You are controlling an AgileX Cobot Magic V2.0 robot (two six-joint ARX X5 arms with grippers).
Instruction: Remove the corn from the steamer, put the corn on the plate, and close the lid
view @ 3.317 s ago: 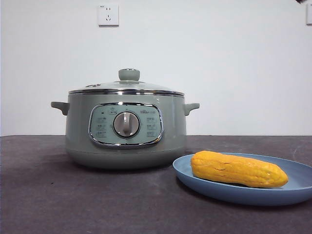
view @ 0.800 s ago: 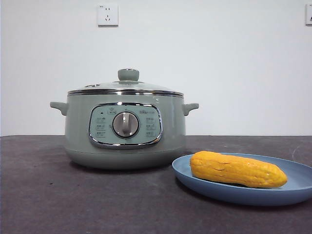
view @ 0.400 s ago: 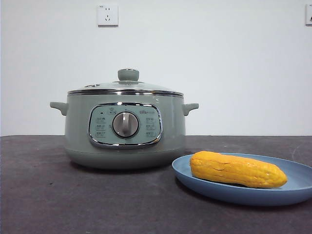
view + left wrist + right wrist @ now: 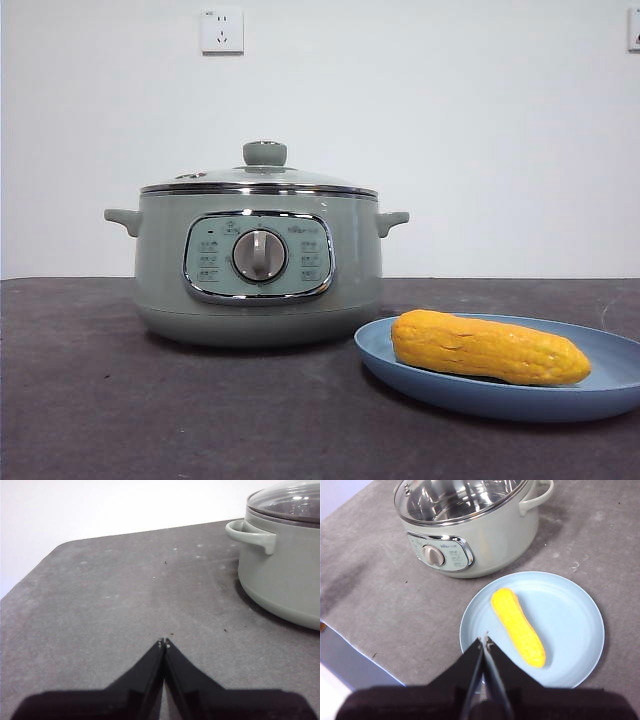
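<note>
The yellow-orange corn [image 4: 487, 347] [image 4: 518, 627] lies on the light-blue plate [image 4: 420, 380] [image 4: 570, 615], to the right of the sage-green steamer [image 4: 258, 262] [image 4: 470, 535]. The glass lid [image 4: 262, 176] [image 4: 287, 500] with its green knob sits closed on the steamer. My left gripper [image 4: 164, 643] is shut and empty above bare table, off to the side of the steamer's handle [image 4: 250, 532]. My right gripper [image 4: 484, 639] is shut and empty, high above the plate's edge beside the corn. Neither arm shows in the front view.
A dark grey table [image 4: 150, 410] carries everything. A white wall with a socket [image 4: 221, 30] stands behind. The table's corner and edge [image 4: 30, 575] show in the left wrist view, and another edge [image 4: 350, 645] in the right wrist view.
A black arm tip at the top right corner 3.9 s ago is gone from the front view. Steamer, lid, corn and plate have stayed put.
</note>
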